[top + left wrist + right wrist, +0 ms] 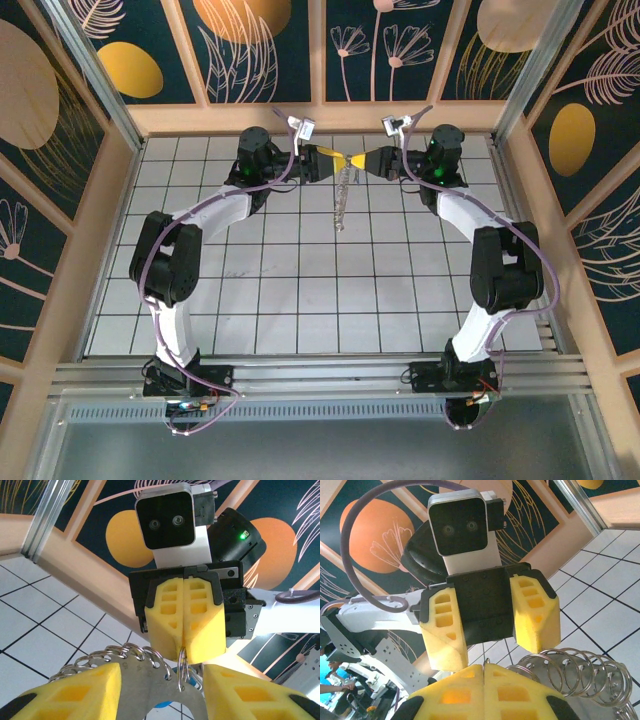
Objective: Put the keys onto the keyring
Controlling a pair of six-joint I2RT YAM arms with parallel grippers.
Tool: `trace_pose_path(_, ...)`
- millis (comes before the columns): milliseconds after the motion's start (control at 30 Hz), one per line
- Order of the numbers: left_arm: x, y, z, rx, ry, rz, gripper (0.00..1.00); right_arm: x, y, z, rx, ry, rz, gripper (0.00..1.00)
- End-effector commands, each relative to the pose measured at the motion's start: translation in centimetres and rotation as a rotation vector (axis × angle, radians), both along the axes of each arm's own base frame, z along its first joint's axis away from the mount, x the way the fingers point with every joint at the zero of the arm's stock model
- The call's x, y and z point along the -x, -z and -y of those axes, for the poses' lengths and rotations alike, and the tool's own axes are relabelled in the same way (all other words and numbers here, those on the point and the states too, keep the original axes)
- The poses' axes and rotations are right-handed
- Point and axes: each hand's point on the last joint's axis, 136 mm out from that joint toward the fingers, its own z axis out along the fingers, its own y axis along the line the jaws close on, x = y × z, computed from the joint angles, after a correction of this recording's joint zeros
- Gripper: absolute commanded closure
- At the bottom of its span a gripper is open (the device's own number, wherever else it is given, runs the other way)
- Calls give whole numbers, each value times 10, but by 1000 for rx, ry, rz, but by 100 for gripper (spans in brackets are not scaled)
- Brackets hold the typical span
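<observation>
**A:** What is on the left in the overhead view?

**B:** The left arm [190, 240] rises from the lower left to the top centre of the white tiled table [250, 290]. There the left gripper [336, 157] meets the right gripper [364, 160] tip to tip.

**A:** And the keyring?

**B:** The keyring [345, 195] is a thin silvery line. It runs from the meeting tips down toward the middle of the frame.

**A:** How does the left hand stand?

**B:** It is released. In its own wrist view its yellow fingers [75, 692] sit in the lower left and lower right corners, well apart. A flat silver metal piece [142, 682] shows between them, and the keyring's wire loops arch just above it. Whether the pads touch that piece, I cannot tell.

**A:** And the right one?

**B:** It is clenched. At the centre of that view its two yellow fingers press together, and they pinch a wire loop of the keyring at their lower tip.

**A:** The key?

**B:** A blue speck [160, 705] peeks out at the bottom edge, under the metal piece. I cannot tell whether it is the key.
</observation>
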Motion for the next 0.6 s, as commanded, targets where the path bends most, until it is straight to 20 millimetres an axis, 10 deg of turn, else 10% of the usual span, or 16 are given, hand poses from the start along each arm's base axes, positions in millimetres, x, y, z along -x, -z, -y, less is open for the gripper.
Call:
trace_pose_path(0, 2, -16, 1, 38, 34, 51, 54, 12, -30, -3, -12, -35, 121, 100)
trace_pose_path(567, 9, -14, 1, 66, 84, 40, 62, 7, -27, -8, -14, -22, 112, 100)
